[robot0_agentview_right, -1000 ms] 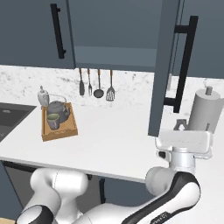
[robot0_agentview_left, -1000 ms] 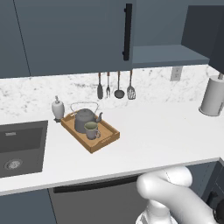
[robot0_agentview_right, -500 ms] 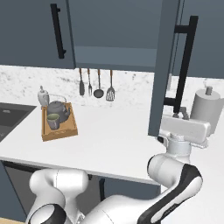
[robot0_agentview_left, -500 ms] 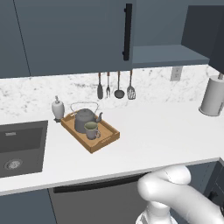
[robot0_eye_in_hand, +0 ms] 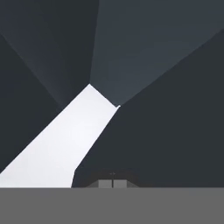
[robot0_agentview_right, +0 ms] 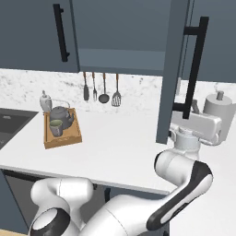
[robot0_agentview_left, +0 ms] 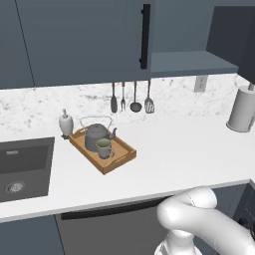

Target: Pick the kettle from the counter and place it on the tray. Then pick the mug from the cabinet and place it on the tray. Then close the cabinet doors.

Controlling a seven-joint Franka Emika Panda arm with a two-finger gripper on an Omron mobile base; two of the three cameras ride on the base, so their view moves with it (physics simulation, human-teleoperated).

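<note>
The dark grey kettle (robot0_agentview_left: 94,137) (robot0_agentview_right: 60,115) and the small mug (robot0_agentview_left: 104,148) (robot0_agentview_right: 56,127) both stand on the wooden tray (robot0_agentview_left: 121,160) (robot0_agentview_right: 73,138) on the white counter (robot0_agentview_left: 184,149) (robot0_agentview_right: 120,147). The cabinet's left door (robot0_agentview_left: 79,40) (robot0_agentview_right: 32,32) is closed. Its right door (robot0_agentview_right: 173,69) (robot0_agentview_left: 234,35) stands open, baring the shelf (robot0_agentview_left: 191,62). My gripper (robot0_agentview_right: 196,109) (robot0_eye_in_hand: 112,183) is shut with nothing in it. It sits just right of the open door, by the lower end of the black bar handle (robot0_agentview_right: 193,64). The hand view looks onto dark door panels.
A white soap dispenser (robot0_agentview_left: 65,123) stands behind the tray, with the sink (robot0_agentview_left: 20,167) to the left. Utensils (robot0_agentview_left: 132,97) hang on the back wall. A pale grey cylinder (robot0_agentview_left: 242,109) (robot0_agentview_right: 219,108) stands at the counter's right end, close behind my hand.
My hand has risen beside the open right door, closer to the handle's lower end. Kettle, mug, tray and doors have stayed put.
</note>
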